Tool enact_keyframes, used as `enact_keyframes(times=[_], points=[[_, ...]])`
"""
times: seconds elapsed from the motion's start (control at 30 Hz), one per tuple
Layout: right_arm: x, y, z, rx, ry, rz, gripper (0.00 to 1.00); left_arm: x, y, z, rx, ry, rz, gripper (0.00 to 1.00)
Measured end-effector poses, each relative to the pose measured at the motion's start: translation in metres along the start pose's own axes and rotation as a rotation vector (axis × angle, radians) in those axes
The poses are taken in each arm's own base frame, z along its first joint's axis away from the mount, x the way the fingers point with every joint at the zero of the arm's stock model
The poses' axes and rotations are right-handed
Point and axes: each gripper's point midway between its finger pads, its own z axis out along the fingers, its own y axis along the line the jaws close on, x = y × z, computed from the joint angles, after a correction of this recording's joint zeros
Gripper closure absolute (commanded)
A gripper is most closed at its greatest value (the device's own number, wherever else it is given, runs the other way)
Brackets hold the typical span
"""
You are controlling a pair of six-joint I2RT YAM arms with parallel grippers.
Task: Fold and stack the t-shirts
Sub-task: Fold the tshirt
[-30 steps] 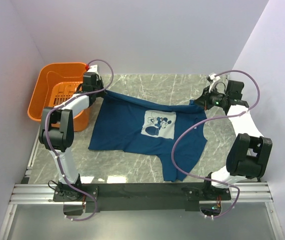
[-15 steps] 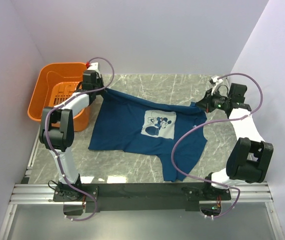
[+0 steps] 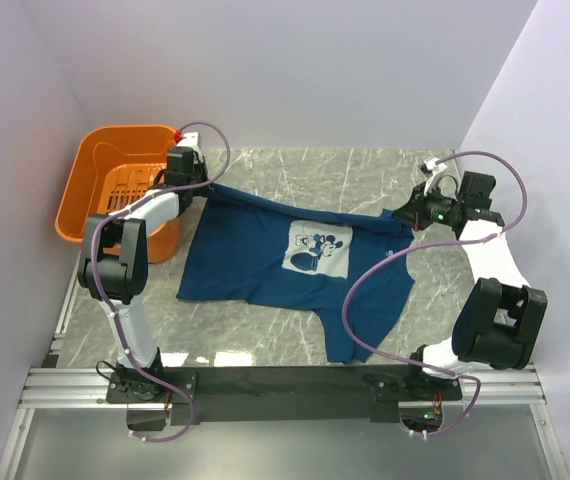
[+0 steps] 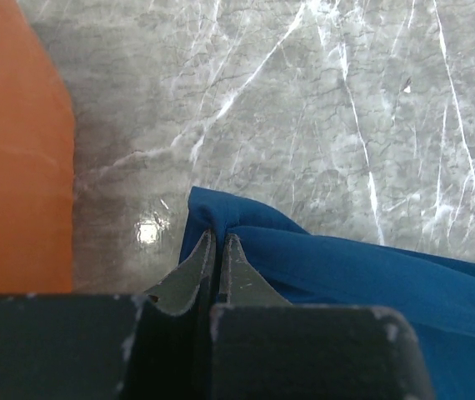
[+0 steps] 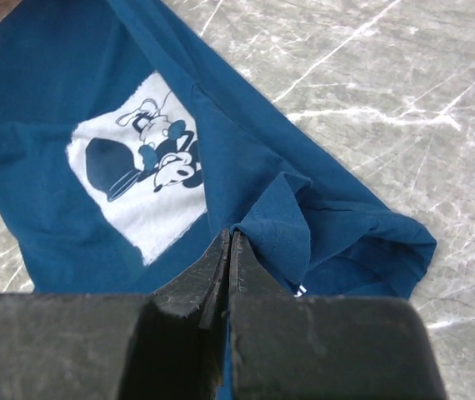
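Compared with a second ago, the right gripper sits a little farther right and nearer the arms' bases, its arm drawn back toward the right wall. The corner of the dark navy-blue short-sleeved cotton t-shirt it holds has gone with it, so the far edge runs straighter. The left gripper has barely shifted. Both pincers are clamped on cloth: the left wrist view shows the fingertips pinched together on a fold at the shirt's far-left corner, and the right wrist view shows closed tips biting a bunched far-right corner. The t-shirt lies spread on the grey marble-patterned table, its long axis running left to right between the two grippers and sloping slightly nearer toward the right. Its white square cartoon-mouse print faces up near the middle, and one part trails toward the near edge on the right. The orange plastic slotted basket stands just left of the left gripper.
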Motion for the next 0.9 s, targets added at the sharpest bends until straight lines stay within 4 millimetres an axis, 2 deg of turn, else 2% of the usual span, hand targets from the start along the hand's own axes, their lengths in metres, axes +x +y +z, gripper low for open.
enact_keyframes(times=[0.37, 0.53, 0.83, 0.87, 0.9], points=[[0.010, 0.027, -0.009, -0.079, 0.001, -0.037, 1.00, 0.000, 0.001, 0.000, -0.009, -0.001, 0.015, 0.99], [0.020, 0.032, -0.008, -0.103, 0.016, -0.025, 1.00, 0.001, 0.002, 0.000, -0.015, 0.002, 0.017, 0.99], [0.026, 0.033, -0.008, -0.108, 0.025, -0.030, 1.00, 0.001, 0.002, 0.000, -0.020, 0.001, 0.031, 0.99], [0.026, 0.034, -0.008, -0.108, 0.026, -0.029, 1.00, 0.002, 0.002, 0.000, -0.021, 0.001, 0.038, 0.99], [0.026, 0.034, -0.008, -0.108, 0.026, -0.029, 1.00, 0.002, 0.002, -0.001, -0.024, 0.002, 0.041, 0.91]])
